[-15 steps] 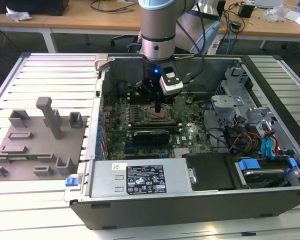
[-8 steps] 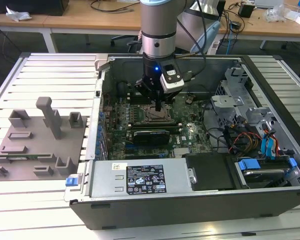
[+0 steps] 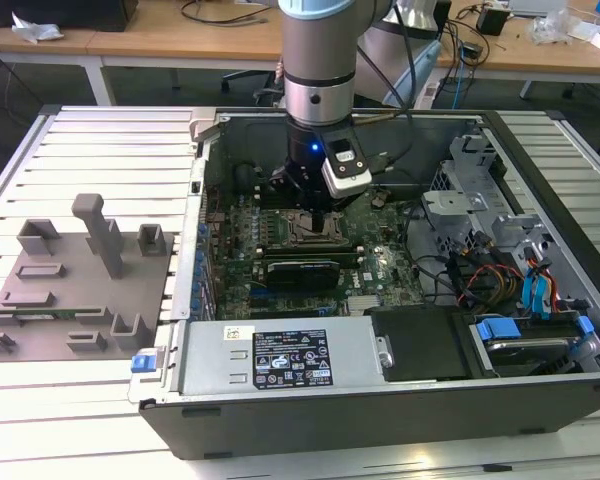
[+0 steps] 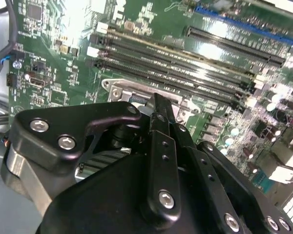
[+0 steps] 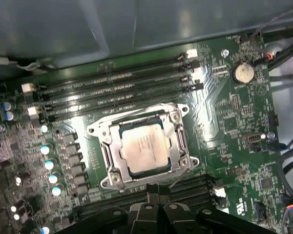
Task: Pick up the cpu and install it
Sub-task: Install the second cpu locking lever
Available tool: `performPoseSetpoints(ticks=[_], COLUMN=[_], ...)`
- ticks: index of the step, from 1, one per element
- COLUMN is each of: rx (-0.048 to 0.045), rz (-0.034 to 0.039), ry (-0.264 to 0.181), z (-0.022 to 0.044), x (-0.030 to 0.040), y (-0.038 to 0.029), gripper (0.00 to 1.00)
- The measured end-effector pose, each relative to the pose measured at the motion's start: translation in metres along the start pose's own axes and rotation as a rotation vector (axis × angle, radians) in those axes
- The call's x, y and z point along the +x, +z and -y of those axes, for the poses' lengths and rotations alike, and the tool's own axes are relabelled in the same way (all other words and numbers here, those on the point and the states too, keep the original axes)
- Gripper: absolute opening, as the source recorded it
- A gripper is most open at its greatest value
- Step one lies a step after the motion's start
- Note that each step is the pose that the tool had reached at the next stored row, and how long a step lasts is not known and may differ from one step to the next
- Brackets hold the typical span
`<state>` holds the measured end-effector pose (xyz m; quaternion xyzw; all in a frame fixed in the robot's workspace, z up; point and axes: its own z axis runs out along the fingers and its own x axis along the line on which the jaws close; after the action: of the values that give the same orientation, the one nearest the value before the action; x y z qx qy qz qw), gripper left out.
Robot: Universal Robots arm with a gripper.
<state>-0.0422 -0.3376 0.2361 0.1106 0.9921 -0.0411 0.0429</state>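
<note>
Small flat square cpu (image 5: 143, 148) with a pale silvery metal top and a thin dark rim, faint print across the top too small to make out. Lying flat and face up inside the square metal socket frame (image 5: 178, 141) on the green motherboard (image 5: 234, 122), edges lined up with the frame's opening, slightly turned relative to the first wrist view's borders. Seated between 2 banks of long black memory slots (image 5: 112, 87), 1 on either side of the frame. Free of any grasp, top surface fully exposed and brightly lit. Partly hidden in the exterior view beneath the arm.
</note>
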Motion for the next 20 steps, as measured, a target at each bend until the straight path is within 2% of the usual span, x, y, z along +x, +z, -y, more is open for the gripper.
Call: performPoseSetpoints(ticks=[6,11,13,16,20], rx=[-0.0006,-0.0143,-0.0243,-0.0288,-0.0293], rz=[-0.0001,-0.0019,-0.0018,0.0011,0.0017], ry=[0.0,-0.013,-0.039,-0.088,-0.097], z=[0.0065,0.0099,0.0104,0.0105,0.011], x=[-0.0013,-0.0002,0.0005,0.0009,0.001], y=[0.0007,0.0017,0.0027,0.0036,0.0036], gripper=[0.11,0.11,0.11,0.11,0.11])
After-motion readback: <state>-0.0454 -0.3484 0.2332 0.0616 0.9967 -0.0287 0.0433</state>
